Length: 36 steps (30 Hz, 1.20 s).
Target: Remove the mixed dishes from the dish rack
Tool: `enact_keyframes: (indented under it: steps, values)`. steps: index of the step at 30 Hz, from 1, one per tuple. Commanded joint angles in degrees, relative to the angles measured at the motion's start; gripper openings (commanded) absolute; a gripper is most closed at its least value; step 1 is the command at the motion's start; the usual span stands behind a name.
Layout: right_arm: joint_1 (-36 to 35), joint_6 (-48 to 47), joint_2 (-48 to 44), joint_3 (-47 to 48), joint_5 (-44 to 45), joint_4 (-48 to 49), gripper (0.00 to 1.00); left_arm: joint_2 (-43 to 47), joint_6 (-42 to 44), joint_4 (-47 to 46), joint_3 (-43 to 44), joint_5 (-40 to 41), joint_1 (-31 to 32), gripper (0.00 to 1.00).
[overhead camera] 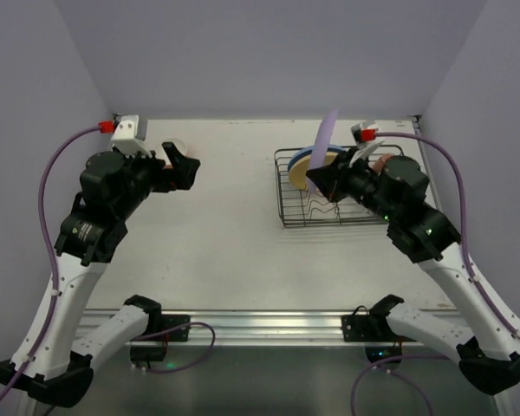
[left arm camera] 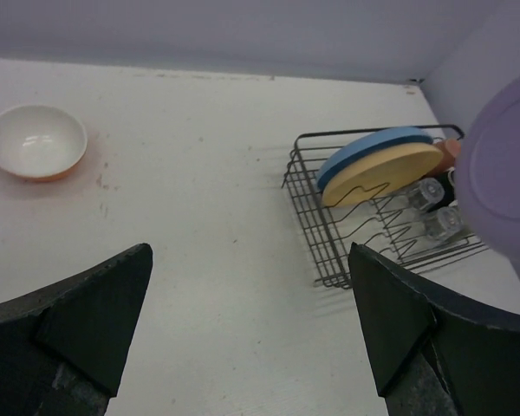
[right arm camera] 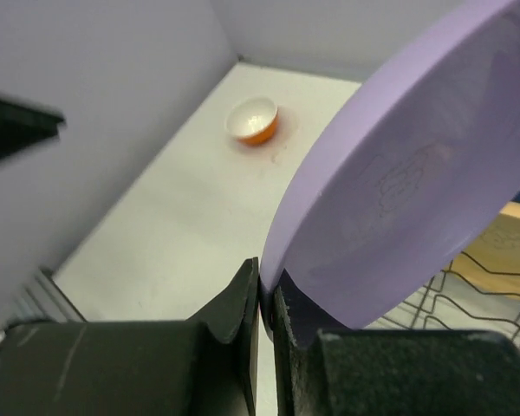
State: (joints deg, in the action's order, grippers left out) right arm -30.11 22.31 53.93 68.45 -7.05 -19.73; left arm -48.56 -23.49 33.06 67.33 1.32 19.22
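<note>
White table, lilac plate pinched in right claw

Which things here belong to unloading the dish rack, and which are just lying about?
Job: dish rack, lilac plate in the right gripper, blue plate, tan plate, two clear glasses, orange bowl on the table.
Just there: the rig's purple cables, metal rail.
</note>
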Motion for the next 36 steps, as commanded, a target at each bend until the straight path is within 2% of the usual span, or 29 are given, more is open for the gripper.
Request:
enact_keyframes:
  steps: [1, 2, 4, 5, 7, 8, 10, 13, 17, 20, 23, 25, 28, 31, 32, 34, 35, 36]
  values:
    - [-9.15, -19.27, 0.3, 2.57, 4.27, -9.18, 0.0, -6.52, -1.47, -1.77, 9.62, -10.18, 0.38, 1.0]
    - [-15.79, -21.49, 0.3, 1.87, 7.02, -9.8, 0.0, -8.12, -1.74, -1.6, 11.66, -15.16, 0.38, 1.0]
    - [-22.59, -27.03, 1.17, 1.52, 12.47, -11.64, 0.0, -13.56, -2.88, -0.46, 16.49, -19.67, 0.38, 1.0]
    - [-29.06, -30.62, 2.39, 1.08, 19.28, -12.78, 0.0, -15.32, -3.32, 1.11, 21.48, -23.69, 0.38, 1.0]
    - [-34.2, -36.59, 3.98, 0.29, 23.64, -13.76, 0.0, -20.42, -4.37, 2.36, 25.55, -29.33, 0.38, 1.0]
    - [-38.14, -38.2, 5.38, -1.11, 28.97, -13.15, 0.0, -21.92, -4.64, 4.36, 28.44, -33.8, 0.38, 1.0]
    - [-41.07, -43.54, 7.06, -1.73, 33.31, -13.05, 0.0, -25.35, -3.59, 8.66, 29.87, -36.2, 0.55, 1.0]
    - [-43.72, -47.69, 10.4, -1.3, 34.38, -15.68, 0.0, -26.33, -1.92, 10.88, 27.78, -36.21, 0.9, 1.0]
    - [-44.07, -49.46, 16.97, 3.69, 35.69, -20.26, 0.0, -25.63, 0.28, 12.02, 23.55, -33.68, 4.58, 0.99]
    - [-45.12, -50.78, 20.41, 6.69, 40.79, -22.81, 0.0, -25.8, 2.04, 14.22, 21.88, -26.22, 7.05, 0.96]
    - [-46.09, -52.45, 22.71, 7.58, 43.52, -22.47, 0.0, -26.94, 3.27, 15.81, 20.65, -18.83, 8.02, 0.88]
    - [-46.97, -53.42, 23.85, 7.93, 45.1, -22.2, 0.0, -27.64, 3.45, 16.16, 19.51, -14.71, 8.63, 0.87]
    - [-47.58, -53.68, 24.55, 8.55, 45.45, -22.02, 0.0, -28.96, 3.8, 16.51, 18.98, -10.4, 10.39, 0.75]
    - [-47.59, -53.95, 25.08, 8.81, 46.16, -22.2, 0.0, -29.23, 3.8, 16.34, 18.89, -8.18, 11.45, 0.54]
    - [-47.59, -53.95, 25.26, 8.98, 46.33, -22.2, 0.0, -29.49, 3.8, 16.25, 18.89, -8.0, 11.54, 0.39]
    - [-47.67, -54.12, 25.96, 9.51, 46.6, -21.85, 0.0, -29.75, 3.89, 15.9, 18.89, -7.91, 11.71, 0.23]
    - [-47.76, -54.3, 26.22, 9.51, 47.47, -21.59, 0.0, -30.28, 3.89, 15.81, 18.89, -7.83, 11.8, 0.06]
    - [-47.76, -54.91, 26.4, 9.51, 48.09, -20.97, 0.0, -30.54, 3.8, 15.81, 18.89, -7.83, 11.89, 0.0]
